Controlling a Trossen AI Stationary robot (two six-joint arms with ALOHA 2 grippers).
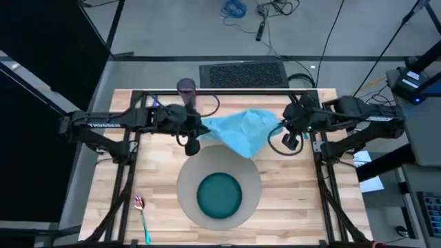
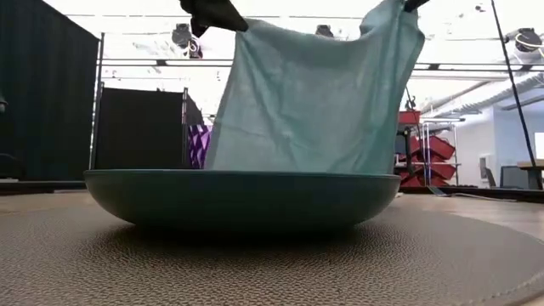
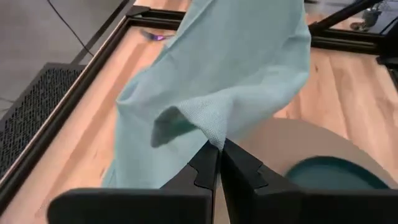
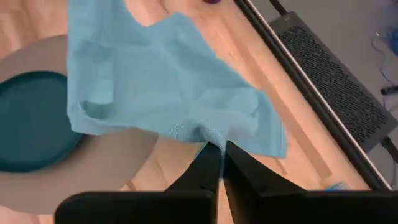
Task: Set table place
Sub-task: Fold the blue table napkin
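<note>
Both grippers, left [image 3: 219, 152] and right [image 4: 222, 152], pinch napkin [image 1: 241, 131] corners, holding it spread above table [image 1: 296, 207] behind plate [image 1: 219, 195] for laying flat.

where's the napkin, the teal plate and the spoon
napkin [image 1: 242, 129], high view, middle of the cloth held up between both arms
teal plate [image 1: 220, 195], high view, centre of the dish on the grey mat
spoon [image 1: 139, 203], high view, pink bowl end
</note>
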